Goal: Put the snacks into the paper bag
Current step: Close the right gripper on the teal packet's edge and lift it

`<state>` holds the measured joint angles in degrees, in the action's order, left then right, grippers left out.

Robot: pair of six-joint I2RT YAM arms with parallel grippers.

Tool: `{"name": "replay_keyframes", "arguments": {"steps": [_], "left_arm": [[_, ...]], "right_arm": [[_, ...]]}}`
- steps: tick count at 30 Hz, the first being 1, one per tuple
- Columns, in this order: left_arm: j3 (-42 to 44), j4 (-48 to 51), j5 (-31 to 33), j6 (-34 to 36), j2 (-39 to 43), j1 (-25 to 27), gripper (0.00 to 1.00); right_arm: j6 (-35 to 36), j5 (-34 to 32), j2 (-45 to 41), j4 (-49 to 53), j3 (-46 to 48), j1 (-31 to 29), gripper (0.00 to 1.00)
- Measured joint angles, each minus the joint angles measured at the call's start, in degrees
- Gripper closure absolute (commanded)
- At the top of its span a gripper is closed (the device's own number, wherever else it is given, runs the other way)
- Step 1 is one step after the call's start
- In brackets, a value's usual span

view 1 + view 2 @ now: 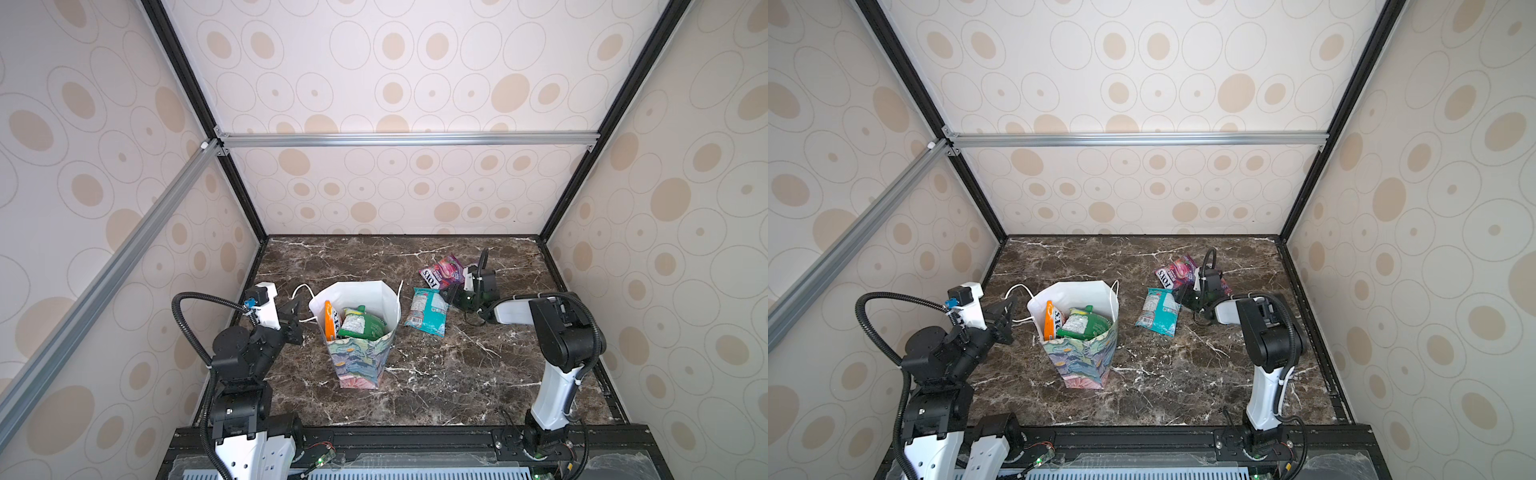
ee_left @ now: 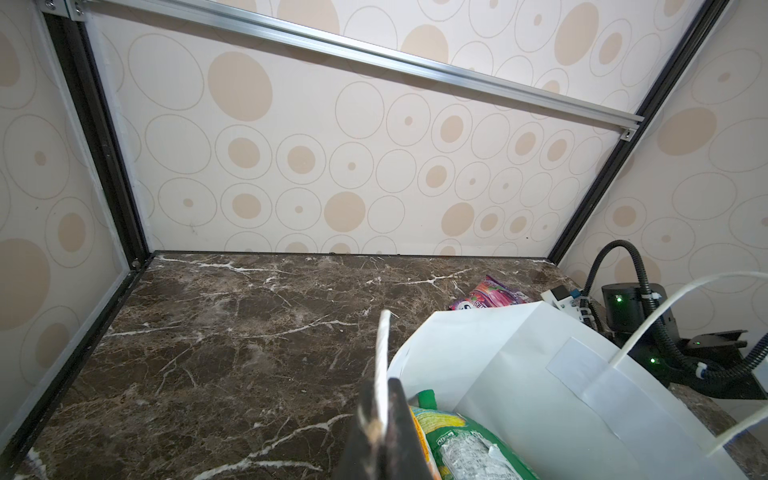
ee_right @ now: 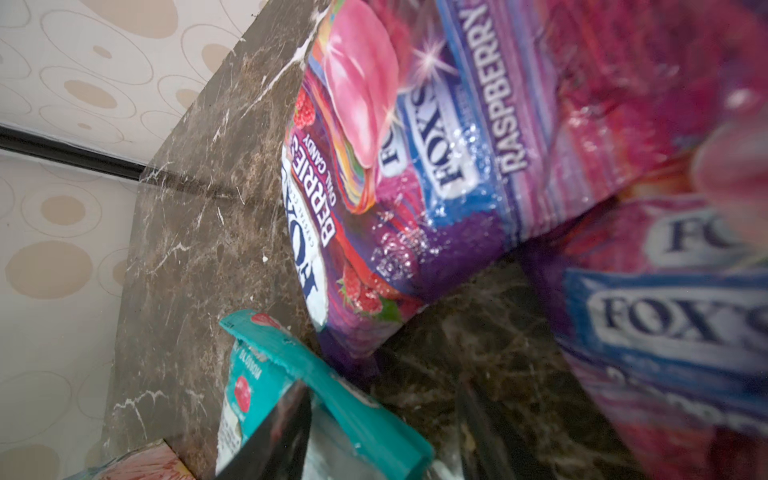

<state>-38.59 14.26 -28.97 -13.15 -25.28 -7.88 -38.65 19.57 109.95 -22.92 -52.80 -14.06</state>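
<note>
Teal shiny plastic snack packet (image 1: 427, 311) lies between the right gripper (image 1: 449, 296) and the tall flowery paper bag (image 1: 361, 361); the gripper's open jaws sit around the packet's edge.

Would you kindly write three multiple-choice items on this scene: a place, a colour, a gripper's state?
1. The teal packet lies: A in the paper bag; B on the table, right of the bag; C on a shelf.
2. Packets inside the bag are: A orange and green; B teal and purple; C all teal.
3. The left gripper is: A open; B shut on the bag's handle; C shut on a cup.
1 B, it lies on the marble beside the bag; 2 A, the orange packet and green packet show at its mouth; 3 B, its jaws pinch the handle.
</note>
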Motion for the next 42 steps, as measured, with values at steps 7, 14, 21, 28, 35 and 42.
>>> {"name": "replay_keyframes", "arguments": {"steps": [7, 14, 21, 28, 35, 42], "left_arm": [[0.0, 0.0, 0.0, 0.02, 0.0, 0.0, 1.0], [0.0, 0.0, 0.02, 0.04, 0.0, 0.0, 1.0], [0.0, 0.0, 0.02, 0.07, 0.0, 0.0, 1.0], [0.0, 0.0, 0.02, 0.09, 0.0, 0.0, 1.0], [0.0, 0.0, 0.02, 0.09, 0.0, 0.0, 1.0], [0.0, 0.0, 0.0, 0.09, 0.0, 0.0, 1.0]], "right_arm": [[-2.6, 1.97, 1.46, -2.32, 0.0, 0.0, 0.82], [-3.65, 3.26, 1.25, -3.26, 0.07, 0.0, 0.99], [-3.74, 3.96, -2.29, -2.38, 1.03, 0.0, 1.0], [-1.79, 5.6, -10.47, 3.56, 0.9, -0.09, 1.0], [3.43, 5.22, -20.57, 14.21, -2.69, -1.7, 1.0], [10.58, -0.57, -29.11, 26.1, -9.62, -6.78, 1.0]]}}
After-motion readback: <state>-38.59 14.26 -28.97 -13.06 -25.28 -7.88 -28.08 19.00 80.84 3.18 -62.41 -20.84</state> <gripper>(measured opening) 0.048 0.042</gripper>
